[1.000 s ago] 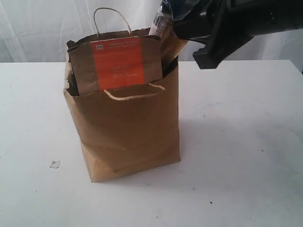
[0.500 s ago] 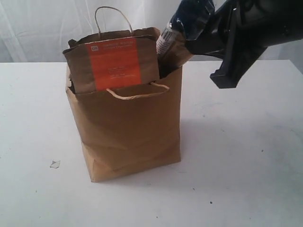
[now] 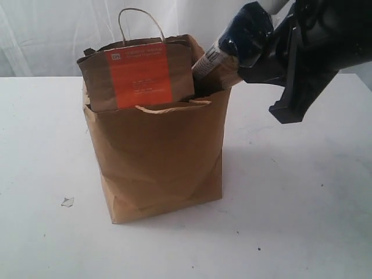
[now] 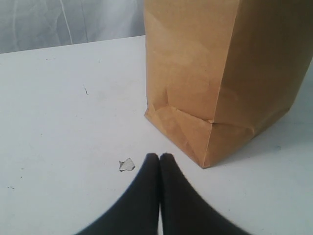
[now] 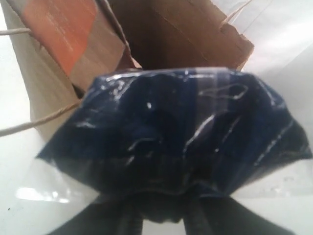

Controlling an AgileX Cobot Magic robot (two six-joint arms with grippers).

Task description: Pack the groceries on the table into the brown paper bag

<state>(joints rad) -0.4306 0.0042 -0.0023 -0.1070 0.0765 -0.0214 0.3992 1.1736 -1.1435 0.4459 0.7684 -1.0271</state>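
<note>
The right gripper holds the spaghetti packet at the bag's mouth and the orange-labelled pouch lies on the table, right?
No. The orange-labelled pouch sits inside the brown paper bag, its top sticking out; the exterior view shows it. The right gripper does hold the spaghetti packet there.

Tilts further right and sinks lower at the bag mouth.
Holds the long spaghetti packet by its dark blue end in the right fingers, now further right and lower in the exterior view than a second ago. Slants the packet flatter, away from upright, and presses the right upper rim of the brown paper bag outward. Shows the front handle loop flat along the rim instead of drooping, and the small kraft pouch slightly higher and further left.
</note>
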